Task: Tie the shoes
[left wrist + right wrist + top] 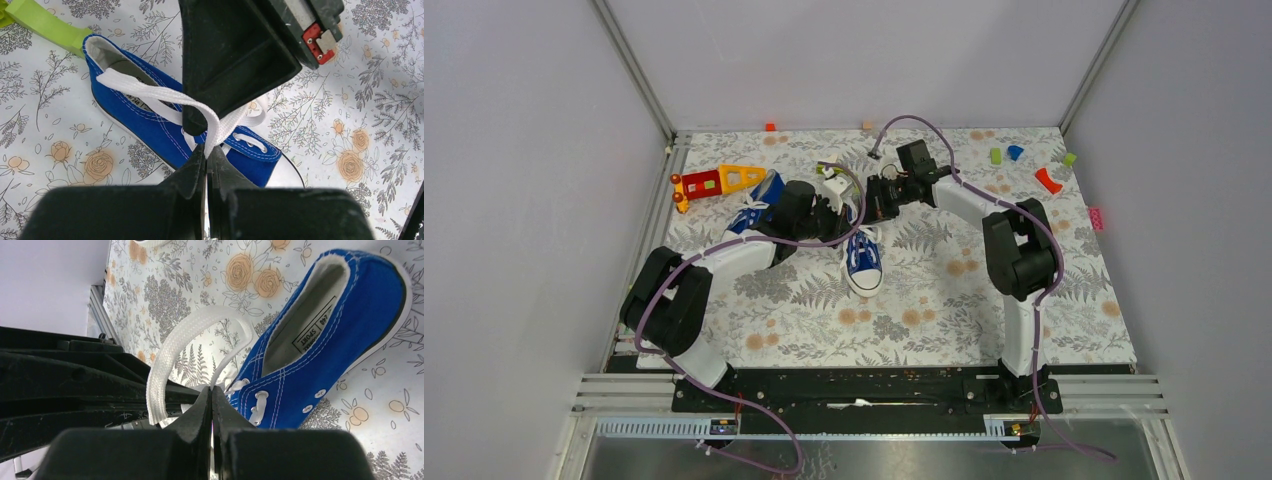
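One blue sneaker [864,262] lies mid-table with its white toe cap toward the arms. It also shows in the left wrist view [150,125] and the right wrist view [320,340]. The second blue sneaker [754,208] lies to its left, partly hidden by the left arm. My left gripper [207,150] is shut on a white lace [150,92] of the middle shoe, just above its eyelets. My right gripper [211,390] is shut on another lace loop [170,355] of the same shoe. In the top view both grippers, left [842,212] and right [871,203], meet close together over the shoe's heel end.
A red-orange-yellow toy [714,182] lies at the back left beside the second shoe. Small blocks sit at the back right: green [995,156], blue [1015,152], red [1048,180]. A green strip [45,25] lies by the shoe's heel. Walls enclose three sides of the table.
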`<state>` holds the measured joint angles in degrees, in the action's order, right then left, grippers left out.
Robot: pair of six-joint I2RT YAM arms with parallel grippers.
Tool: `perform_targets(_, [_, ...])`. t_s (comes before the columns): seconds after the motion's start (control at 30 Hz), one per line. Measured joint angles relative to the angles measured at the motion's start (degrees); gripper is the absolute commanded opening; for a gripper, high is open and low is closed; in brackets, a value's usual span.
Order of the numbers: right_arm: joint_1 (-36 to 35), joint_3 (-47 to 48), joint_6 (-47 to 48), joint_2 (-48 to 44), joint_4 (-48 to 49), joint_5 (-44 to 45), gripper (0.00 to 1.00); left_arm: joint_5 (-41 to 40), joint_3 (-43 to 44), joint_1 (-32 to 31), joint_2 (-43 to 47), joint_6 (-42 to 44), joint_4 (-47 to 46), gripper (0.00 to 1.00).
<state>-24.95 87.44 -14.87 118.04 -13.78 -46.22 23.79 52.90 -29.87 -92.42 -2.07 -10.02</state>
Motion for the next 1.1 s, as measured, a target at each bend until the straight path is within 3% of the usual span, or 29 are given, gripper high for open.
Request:
perform_targets(0.33, [0.35,1.53,-2.21,1.4,-5.25,-1.27,0.0,-0.24,0.0,-0.02,0.0,-0.5,-0.15,0.0])
perform_targets(0.6, [0.72,3.02,-13.16,3.32,0.02,0.09,0.0,-0.17,0.0,0.0,-0.02,-1.01,-0.39,0.0])
perform_targets(0.8, [0.74,7.39,-17.25,4.55,3.13,1.01,0.0,0.0,0.0,0.0,-0.15,-1.05,-0.48,0.0])
perform_targets(1.1, [0.74,6.14,-22.12,4.59,5.51,3.34,0.0,-0.13,-0.04,0.0,-0.35,-1.44,-1.27,0.0])
